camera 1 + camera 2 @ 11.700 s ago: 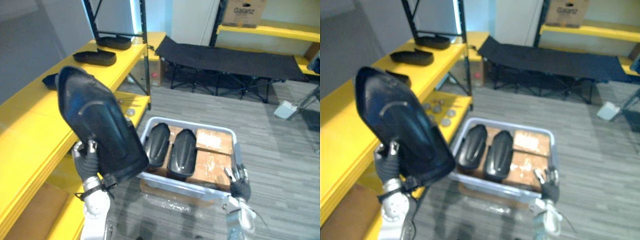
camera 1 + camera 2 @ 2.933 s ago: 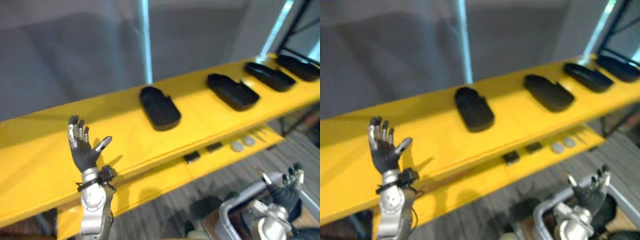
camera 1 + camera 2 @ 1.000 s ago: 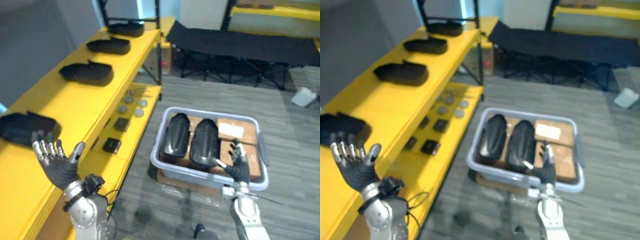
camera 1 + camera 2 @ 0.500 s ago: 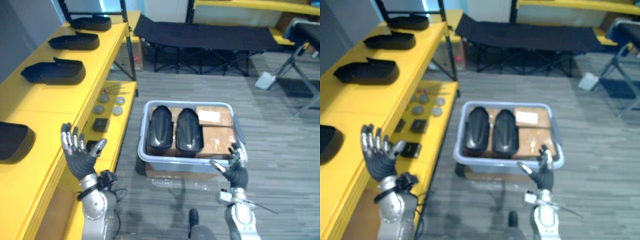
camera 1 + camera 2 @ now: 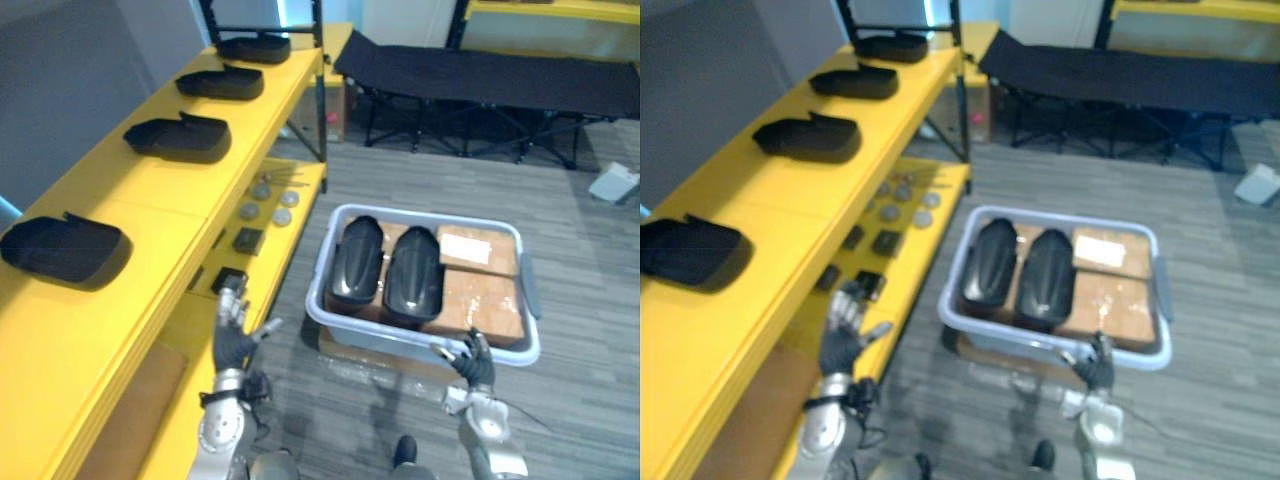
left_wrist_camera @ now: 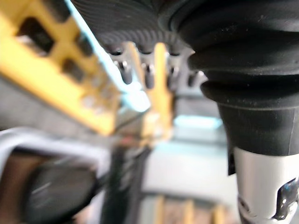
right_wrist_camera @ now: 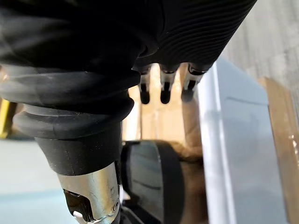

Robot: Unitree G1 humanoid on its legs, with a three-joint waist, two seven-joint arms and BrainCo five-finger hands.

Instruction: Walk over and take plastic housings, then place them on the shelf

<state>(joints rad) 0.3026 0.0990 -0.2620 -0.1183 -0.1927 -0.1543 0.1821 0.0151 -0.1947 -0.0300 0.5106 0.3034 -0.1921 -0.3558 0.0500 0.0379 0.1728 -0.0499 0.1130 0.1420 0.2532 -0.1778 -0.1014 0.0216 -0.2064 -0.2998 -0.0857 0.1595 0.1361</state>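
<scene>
Two black plastic housings point(image 5: 358, 260) point(image 5: 415, 272) lie side by side in a grey bin point(image 5: 380, 328) on the floor, next to cardboard boxes point(image 5: 480, 288). Several more black housings point(image 5: 62, 250) point(image 5: 178, 138) point(image 5: 222, 82) rest along the yellow shelf point(image 5: 150, 215) at my left. My left hand point(image 5: 235, 340) is open and empty, raised beside the lower shelf board. My right hand point(image 5: 470, 362) is open and empty just in front of the bin's near rim. In the right wrist view, straight fingers point(image 7: 163, 86) point over the bin wall point(image 7: 238, 154) toward a housing point(image 7: 149, 182).
Small discs and dark blocks point(image 5: 262, 205) lie on the lower yellow shelf board. A black shelf post point(image 5: 320, 90) stands at the shelf's far end. A black folding cot point(image 5: 480, 85) spans the back. A white object point(image 5: 612, 185) lies on the floor, far right.
The camera has swung, so the whole picture has shifted. Both hands have dropped lower and are open and empty; the left one now sits by the lower shelf board.
</scene>
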